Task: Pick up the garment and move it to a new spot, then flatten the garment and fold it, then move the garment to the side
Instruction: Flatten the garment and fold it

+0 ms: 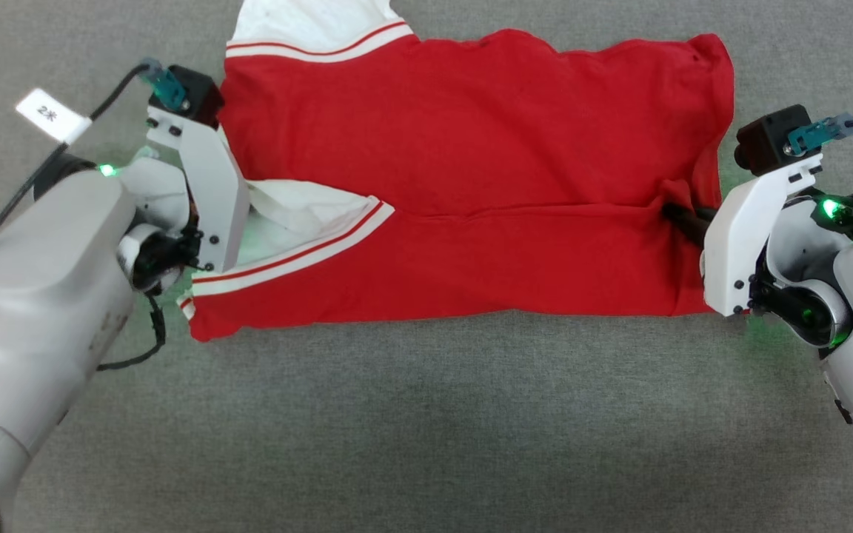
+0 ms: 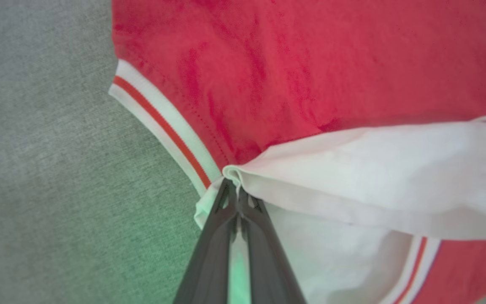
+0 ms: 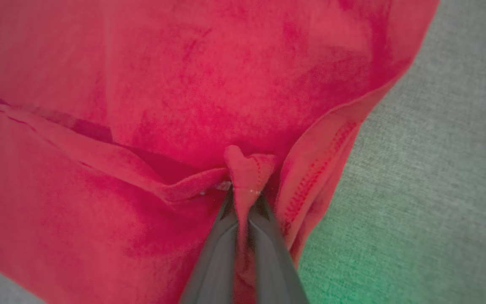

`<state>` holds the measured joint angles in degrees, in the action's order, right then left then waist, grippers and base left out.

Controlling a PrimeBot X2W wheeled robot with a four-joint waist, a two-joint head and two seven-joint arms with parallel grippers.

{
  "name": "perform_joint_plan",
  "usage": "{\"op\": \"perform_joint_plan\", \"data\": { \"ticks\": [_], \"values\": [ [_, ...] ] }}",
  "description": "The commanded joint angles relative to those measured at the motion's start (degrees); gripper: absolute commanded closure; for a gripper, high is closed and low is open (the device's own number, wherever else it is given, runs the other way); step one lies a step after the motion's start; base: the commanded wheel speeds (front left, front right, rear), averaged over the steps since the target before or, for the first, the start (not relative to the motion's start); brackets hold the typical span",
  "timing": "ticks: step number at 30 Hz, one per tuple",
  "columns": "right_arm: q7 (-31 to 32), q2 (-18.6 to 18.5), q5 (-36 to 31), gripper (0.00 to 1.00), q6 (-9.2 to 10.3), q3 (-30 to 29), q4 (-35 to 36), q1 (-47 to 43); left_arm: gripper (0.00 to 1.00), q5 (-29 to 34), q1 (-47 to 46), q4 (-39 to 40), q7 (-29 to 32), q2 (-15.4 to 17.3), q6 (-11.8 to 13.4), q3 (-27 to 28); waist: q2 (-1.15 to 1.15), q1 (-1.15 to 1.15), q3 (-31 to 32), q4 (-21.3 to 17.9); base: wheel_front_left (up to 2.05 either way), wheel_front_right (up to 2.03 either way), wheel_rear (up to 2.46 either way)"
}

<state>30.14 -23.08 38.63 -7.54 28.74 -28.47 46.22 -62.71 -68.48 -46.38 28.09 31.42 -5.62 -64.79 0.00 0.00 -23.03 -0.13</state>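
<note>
The garment (image 1: 471, 148) lies half-folded on the grey counter (image 1: 426, 444), the left gripper (image 2: 238, 192) with jaws clamped on its white sleeve fold, the right gripper (image 3: 243, 198) on a red hem pleat. Both bites look thin; uneven pulling could slip one free and skew the fold

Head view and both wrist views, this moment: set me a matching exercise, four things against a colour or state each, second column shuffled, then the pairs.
Column A
1. left gripper
2. right gripper
3. sleeve trim
4. surface

Column B
a. grey, lying under the garment
b. shut on a pinch of red fabric
c. white with a red stripe
d. shut on a fold of white fabric

Pairs: 1-d, 2-b, 3-c, 4-a
</note>
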Motion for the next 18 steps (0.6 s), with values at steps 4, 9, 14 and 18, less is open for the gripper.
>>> {"op": "perform_joint_plan", "data": {
  "ticks": [4,9,14,18],
  "values": [
    [-1.8,-0.6,1.5,0.57,0.11,2.2,-2.6,1.1,0.26,-1.9,-0.4,-4.1,1.9,-1.5,-0.9,-0.1,0.00,0.00,1.0,0.6,0.00,0.00,0.00],
    [-4.9,-2.0,2.9,0.00,0.11,2.0,-1.7,0.9,0.00,-1.5,-2.9,-3.5,2.8,-0.8,-1.4,-0.2,0.00,0.00,2.9,1.7,0.00,0.00,0.00],
    [-9.9,-3.7,2.4,0.00,0.11,-0.7,0.2,-1.5,0.00,-2.0,-3.4,-1.2,5.8,0.5,-0.5,-0.6,0.00,0.00,4.9,3.0,0.00,0.00,0.00],
    [-16.0,-4.0,-0.2,0.00,0.11,-4.9,2.6,-4.2,0.00,-3.5,-2.0,2.5,9.7,1.5,1.5,-0.7,0.00,0.00,6.4,3.7,0.00,0.00,0.00]
  ]
}}
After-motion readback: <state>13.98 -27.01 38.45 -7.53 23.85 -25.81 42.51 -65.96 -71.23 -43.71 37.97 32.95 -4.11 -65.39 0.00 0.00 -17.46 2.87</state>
